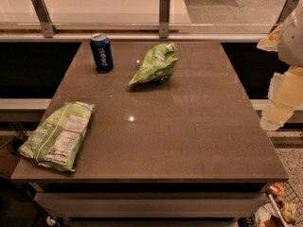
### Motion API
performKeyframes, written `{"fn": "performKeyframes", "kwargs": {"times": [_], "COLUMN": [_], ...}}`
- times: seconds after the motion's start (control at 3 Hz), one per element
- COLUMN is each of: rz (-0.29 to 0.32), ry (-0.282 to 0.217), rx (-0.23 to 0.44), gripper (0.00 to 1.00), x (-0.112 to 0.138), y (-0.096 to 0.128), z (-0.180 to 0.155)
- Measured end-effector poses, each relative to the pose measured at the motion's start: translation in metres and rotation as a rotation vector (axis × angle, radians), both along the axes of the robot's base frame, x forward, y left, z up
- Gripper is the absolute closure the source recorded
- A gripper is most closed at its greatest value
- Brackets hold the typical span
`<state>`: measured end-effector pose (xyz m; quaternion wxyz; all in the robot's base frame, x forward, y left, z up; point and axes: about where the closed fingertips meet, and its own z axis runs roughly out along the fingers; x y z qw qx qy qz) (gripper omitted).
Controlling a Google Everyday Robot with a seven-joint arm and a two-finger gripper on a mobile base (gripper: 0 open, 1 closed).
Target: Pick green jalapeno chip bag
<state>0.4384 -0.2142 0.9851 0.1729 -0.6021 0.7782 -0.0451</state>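
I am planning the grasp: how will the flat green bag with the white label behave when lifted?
The flat bag will probably flex and sag, as it lies limp and creased. It seems light, being thin. It lies at the left edge of the table, so a push might slide it off. The gripper is at far right.

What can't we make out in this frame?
1. claw: camera view, at the right edge beside the table; cut off by the frame, so its full shape is lost.
2. green jalapeno chip bag, front-left on the table: label print too small to read.
3. smaller green bag: lettering too small to read.
4. soda can: rear face hidden by the can itself.
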Motion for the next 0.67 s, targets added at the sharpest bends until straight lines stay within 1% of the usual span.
{"fn": "performKeyframes", "kwargs": {"times": [0.33,0.67], "rz": [0.0,0.026], "ry": [0.0,-0.012], "rx": [0.0,0.048], "gripper": [0.0,0.0], "x": [0.0,0.0034], "y": [0.0,0.0095], "z": [0.0001,-0.0053]}}
